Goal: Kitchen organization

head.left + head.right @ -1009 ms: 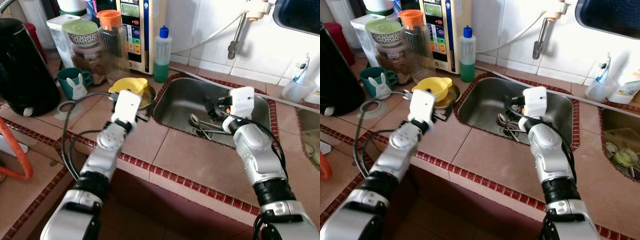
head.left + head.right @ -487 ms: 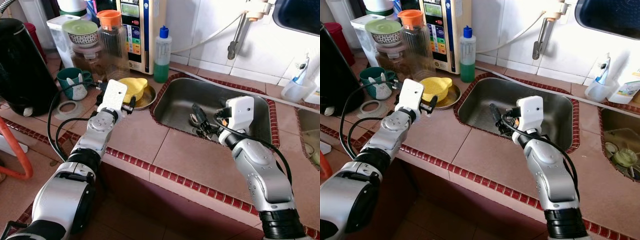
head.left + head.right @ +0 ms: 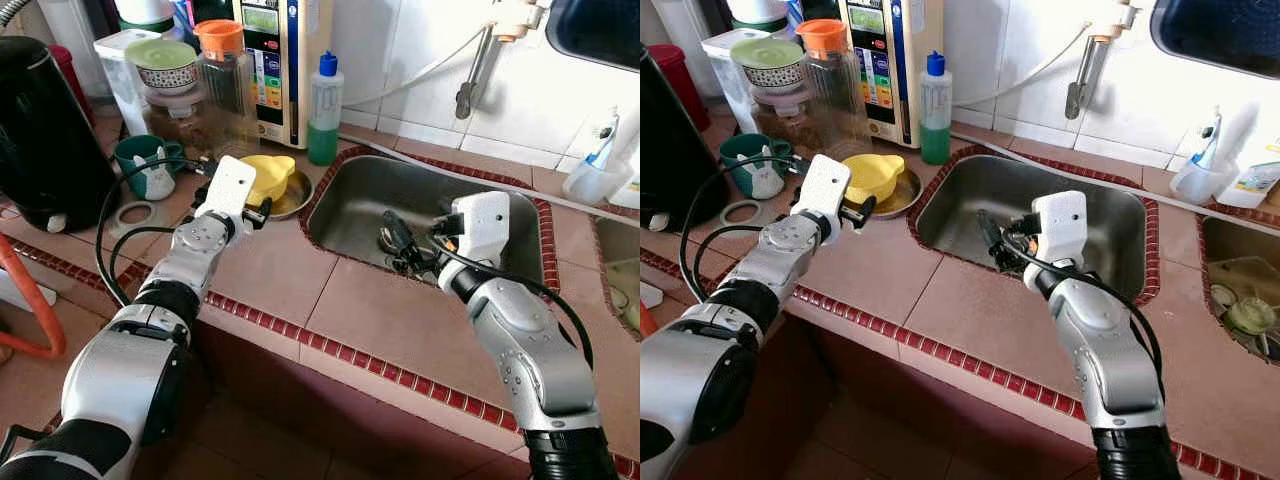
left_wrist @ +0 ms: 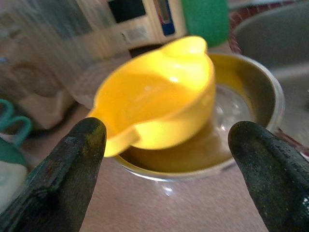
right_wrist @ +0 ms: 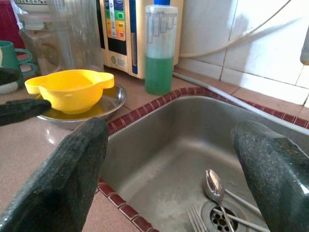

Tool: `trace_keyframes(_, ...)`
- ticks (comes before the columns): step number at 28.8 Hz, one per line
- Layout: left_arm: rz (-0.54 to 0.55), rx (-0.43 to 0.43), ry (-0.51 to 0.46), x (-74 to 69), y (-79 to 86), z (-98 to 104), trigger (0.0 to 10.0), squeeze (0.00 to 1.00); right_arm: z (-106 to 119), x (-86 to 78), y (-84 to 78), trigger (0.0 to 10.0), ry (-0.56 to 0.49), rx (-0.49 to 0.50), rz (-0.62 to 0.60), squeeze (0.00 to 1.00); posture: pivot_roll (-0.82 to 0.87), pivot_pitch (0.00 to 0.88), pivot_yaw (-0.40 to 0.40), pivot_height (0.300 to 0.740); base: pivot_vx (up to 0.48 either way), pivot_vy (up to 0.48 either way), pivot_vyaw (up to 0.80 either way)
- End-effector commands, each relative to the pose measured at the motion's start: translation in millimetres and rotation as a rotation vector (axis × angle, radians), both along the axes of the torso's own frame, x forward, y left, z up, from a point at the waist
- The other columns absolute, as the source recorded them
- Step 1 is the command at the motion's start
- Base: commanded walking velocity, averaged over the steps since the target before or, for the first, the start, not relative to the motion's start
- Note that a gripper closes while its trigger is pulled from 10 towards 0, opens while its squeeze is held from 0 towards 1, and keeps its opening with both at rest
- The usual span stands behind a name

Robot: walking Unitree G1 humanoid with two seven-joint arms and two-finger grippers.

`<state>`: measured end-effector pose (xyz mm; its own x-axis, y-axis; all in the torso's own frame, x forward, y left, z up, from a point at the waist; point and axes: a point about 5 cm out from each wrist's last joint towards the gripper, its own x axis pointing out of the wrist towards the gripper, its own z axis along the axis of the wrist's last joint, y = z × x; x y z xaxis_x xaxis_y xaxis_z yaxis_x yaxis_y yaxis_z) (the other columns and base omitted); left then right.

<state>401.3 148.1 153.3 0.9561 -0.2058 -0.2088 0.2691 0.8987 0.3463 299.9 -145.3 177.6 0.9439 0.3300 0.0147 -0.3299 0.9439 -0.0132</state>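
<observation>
Just beyond the left end effector sits the yellow bowl, framed between its two spread, empty fingers without touching them. That bowl is plastic, with two small ear handles, and rests inside a shallow metal dish on the tiled table, left of the sink. Over the sink's near edge hangs the right end effector, its fingers also parted and holding nothing. Below it, by the drain, lie a spoon and a fork. A bottle of green liquid stands at the far side, near the wall.
</observation>
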Motion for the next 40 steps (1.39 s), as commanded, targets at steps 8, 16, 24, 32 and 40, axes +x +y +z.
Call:
trace_keyframes(8, -0.093, 0.022, 0.072, 0.1, -8.3, -1.0, 10.0, 0.00, 5.7, -3.1, -0.4, 10.0, -0.002, -0.003, -0.003, 0.00, -0.04, 0.000, 0.022, 0.740, 0.000, 0.000, 0.00)
trace_keyframes(16, -0.108, -0.149, 0.134, -1.7, -13.6, -4.9, 10.0, 0.00, 4.9, -2.2, -0.2, 10.0, 0.005, 0.001, -0.006, 0.00, -0.04, 0.000, 0.022, 0.740, 0.000, 0.000, 0.00)
trace_keyframes(24, -0.073, -0.220, 0.198, -3.6, -10.1, -11.4, 10.0, 0.00, 5.3, -1.6, -1.2, 10.0, 0.008, 0.003, -0.011, 0.00, -0.04, 0.000, 0.024, 0.740, 0.000, 0.000, 0.00)
trace_keyframes(32, -0.077, -0.223, 0.257, -6.9, -6.2, -19.0, 10.0, 0.00, 4.9, -1.5, -2.1, 10.0, 0.013, 0.005, -0.014, 0.00, -0.04, 0.000, 0.021, 0.740, 0.000, 0.000, 0.00)
trace_keyframes(40, -0.086, -0.229, 0.243, -6.8, -7.4, -18.1, 10.0, 0.00, 5.3, -0.8, -2.2, 10.0, 0.011, 0.006, -0.013, 0.00, -0.03, 0.000, 0.020, 0.740, 0.000, 0.000, 0.00)
